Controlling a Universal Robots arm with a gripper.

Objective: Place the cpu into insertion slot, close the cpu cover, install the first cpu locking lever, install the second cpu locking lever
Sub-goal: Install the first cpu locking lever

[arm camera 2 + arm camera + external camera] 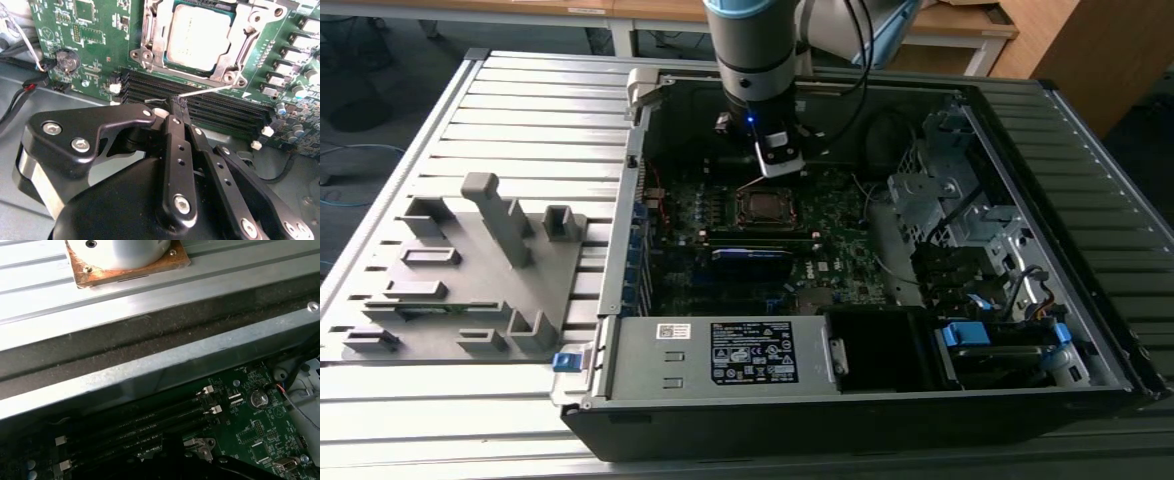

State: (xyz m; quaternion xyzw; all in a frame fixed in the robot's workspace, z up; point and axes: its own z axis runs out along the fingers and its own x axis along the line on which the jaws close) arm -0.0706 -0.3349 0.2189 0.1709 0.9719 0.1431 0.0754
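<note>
gripper (178,102) beside locking lever (205,91), memory slots (220,107) beneath

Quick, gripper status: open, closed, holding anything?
Black two-finger gripper: shut on nothing, beside the end of the thin silver wire locking lever.

Chip (200,35) in socket (761,208), cover (150,50) over chip edges. Memory slots (220,107) just beside socket. Lever (207,90) reaches from socket corner across slots, its end beside gripper (177,102).
</note>
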